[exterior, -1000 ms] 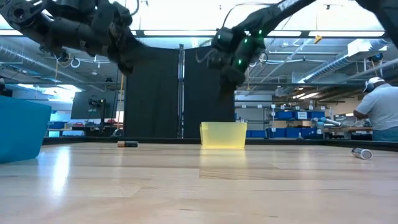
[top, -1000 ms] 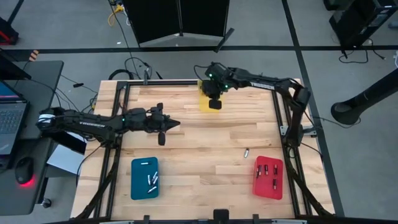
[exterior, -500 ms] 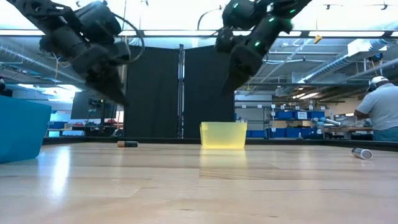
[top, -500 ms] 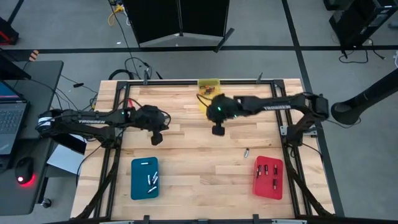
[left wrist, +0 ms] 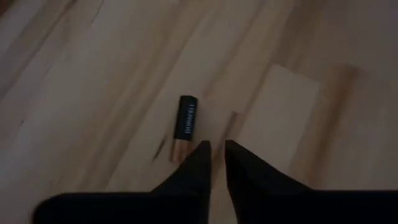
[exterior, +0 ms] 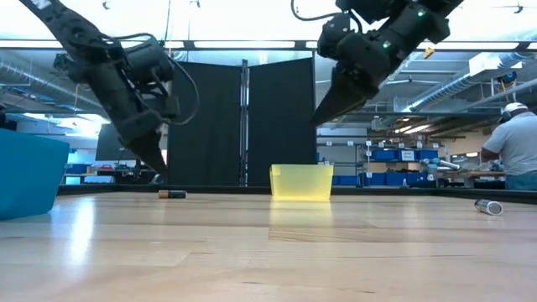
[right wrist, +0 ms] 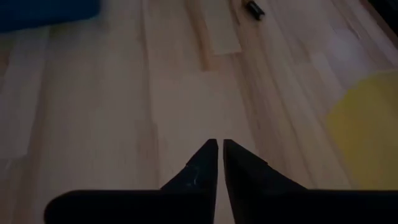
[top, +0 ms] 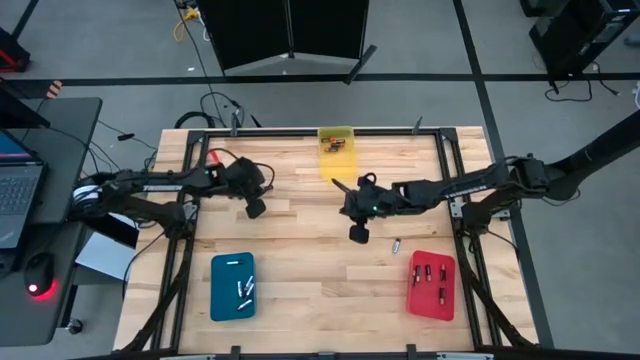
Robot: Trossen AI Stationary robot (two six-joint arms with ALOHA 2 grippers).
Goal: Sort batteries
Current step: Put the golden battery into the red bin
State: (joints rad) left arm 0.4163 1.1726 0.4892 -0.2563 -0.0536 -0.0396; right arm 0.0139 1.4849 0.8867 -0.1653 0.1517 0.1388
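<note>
Wooden table | sorted: 4 batteries in teal tray, 4 in red tray | left: dark battery, silvery battery | left gripper and right gripper jaws slightly parted, empty.

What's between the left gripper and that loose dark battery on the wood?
Nothing visible. The left gripper hangs just above bare table, its fingers slightly apart and empty, with the dark copper-ended battery lying right beside its tips. The right gripper is off near mid-table, clear of the path.

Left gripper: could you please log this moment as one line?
left gripper: slightly open, empty, near dark battery | right gripper: above mid-table, empty | silvery battery: loose near red tray
</note>
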